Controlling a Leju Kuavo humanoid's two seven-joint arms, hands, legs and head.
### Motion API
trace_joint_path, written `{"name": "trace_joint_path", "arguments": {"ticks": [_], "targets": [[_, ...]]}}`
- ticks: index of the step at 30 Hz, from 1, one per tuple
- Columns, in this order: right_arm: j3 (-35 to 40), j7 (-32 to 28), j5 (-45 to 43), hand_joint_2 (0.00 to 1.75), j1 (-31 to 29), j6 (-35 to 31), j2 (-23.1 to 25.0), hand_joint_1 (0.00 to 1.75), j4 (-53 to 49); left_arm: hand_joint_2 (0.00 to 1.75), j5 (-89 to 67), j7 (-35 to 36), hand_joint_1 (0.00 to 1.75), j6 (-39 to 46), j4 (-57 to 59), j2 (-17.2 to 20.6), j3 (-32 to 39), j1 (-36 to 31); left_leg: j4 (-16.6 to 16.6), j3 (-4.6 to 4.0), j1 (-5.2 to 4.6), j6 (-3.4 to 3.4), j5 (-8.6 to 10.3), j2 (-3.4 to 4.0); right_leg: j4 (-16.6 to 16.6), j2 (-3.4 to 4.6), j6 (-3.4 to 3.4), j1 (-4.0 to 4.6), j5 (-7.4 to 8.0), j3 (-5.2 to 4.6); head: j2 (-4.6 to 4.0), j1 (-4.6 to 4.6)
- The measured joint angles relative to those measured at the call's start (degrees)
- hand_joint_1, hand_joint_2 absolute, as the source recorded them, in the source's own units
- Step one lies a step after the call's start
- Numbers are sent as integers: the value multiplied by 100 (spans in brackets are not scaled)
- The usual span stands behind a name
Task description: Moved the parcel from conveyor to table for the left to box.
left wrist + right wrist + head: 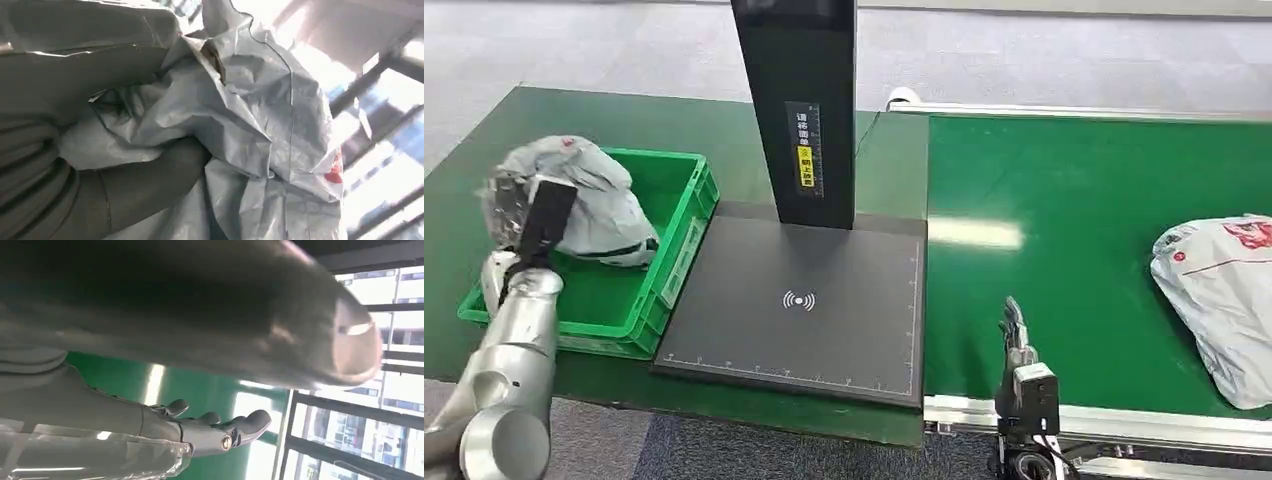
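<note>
Green dominates our view: a green table [484,190] on the left, a green conveyor belt [1064,250] on the right, and between them a dark scanning pad [804,310] with a tall black post [799,100] rising from its far edge. Pale floor stretches beyond.

On our left, we have the parcel [589,200], a crumpled grey plastic mailer bag with a touch of red print, gripped in our left hand [519,215] and held over the green crate [659,250] that sits on the table just beside the pad. From the left wrist we see it up close: thick grey thumb and fingers [150,185] wrapped into the wrinkled film, the bag bunched tight against the palm.

Over on the right, our right hand [1016,335] hangs at the near edge of the belt holding nothing. The right wrist camera shows its dark fingers [240,425] stretched out and apart above the green surface, with bright windows behind.

Further along the belt, well apart from that hand, a second grey mailer bag [1224,300] with red markings lies flat against the right edge of our picture.
</note>
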Motion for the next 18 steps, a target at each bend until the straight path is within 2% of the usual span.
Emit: {"name": "trace_joint_path", "arguments": {"ticks": [1,2,9,18], "targets": [[-33,0,2,0,32,0,4,0,-46,175,-26,-26,7,-26,103,-70,2,60,0,-2,0,0,0,-3,0,-1,0,0,0,0,0,0],[-56,0,2,0,67,0,7,0,-85,175,-73,-28,0,-52,181,-133,4,105,0,-1,-2,1,-1,-4,-1,-1,0,-2,0,1,0,0],[-229,0,61,0,292,-50,63,0,-352,175,-196,201,0,-295,518,-468,-7,75,-3,32,-11,4,0,-32,-3,-34,4,-15,-6,43,0,-4],[-542,0,230,0,489,4,195,0,-603,175,-70,223,0,-815,559,-601,-7,-16,-3,49,-11,11,17,-36,-2,-41,4,-15,-1,64,0,-2]]}}
